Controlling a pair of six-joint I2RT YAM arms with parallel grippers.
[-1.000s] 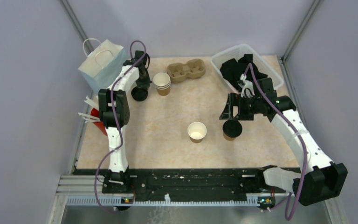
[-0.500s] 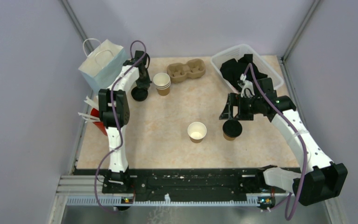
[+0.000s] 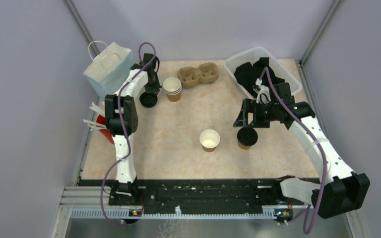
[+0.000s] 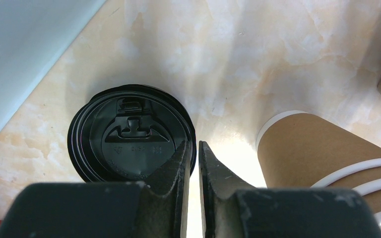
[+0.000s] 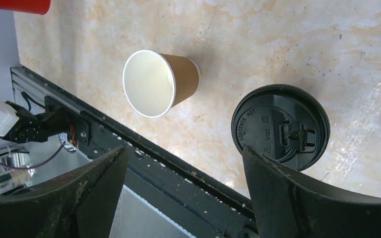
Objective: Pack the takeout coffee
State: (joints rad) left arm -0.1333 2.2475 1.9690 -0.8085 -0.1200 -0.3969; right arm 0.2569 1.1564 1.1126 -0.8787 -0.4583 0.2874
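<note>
One kraft cup with a black lid (image 3: 247, 136) (image 5: 280, 126) stands right of centre. My right gripper (image 3: 248, 120) (image 5: 184, 148) hovers just above and behind it, open and empty. A second kraft cup (image 3: 209, 140) (image 5: 154, 82) stands beside it, uncovered and white inside. At the back left a stack of black lids (image 3: 149, 100) (image 4: 129, 139) lies flat on the table. My left gripper (image 3: 151, 92) (image 4: 193, 145) is over its right rim, almost shut with only a thin slit. One finger is over the lid, the other just outside. Nothing is lifted.
A stack of spare kraft cups (image 3: 172, 89) (image 4: 317, 148) stands just right of the lid stack. The brown two-hole carrier (image 3: 198, 74) sits behind it. A white paper bag (image 3: 106, 69) stands far left, a clear bin (image 3: 238, 58) of black items back right, a red cup (image 3: 103, 130) at the left edge.
</note>
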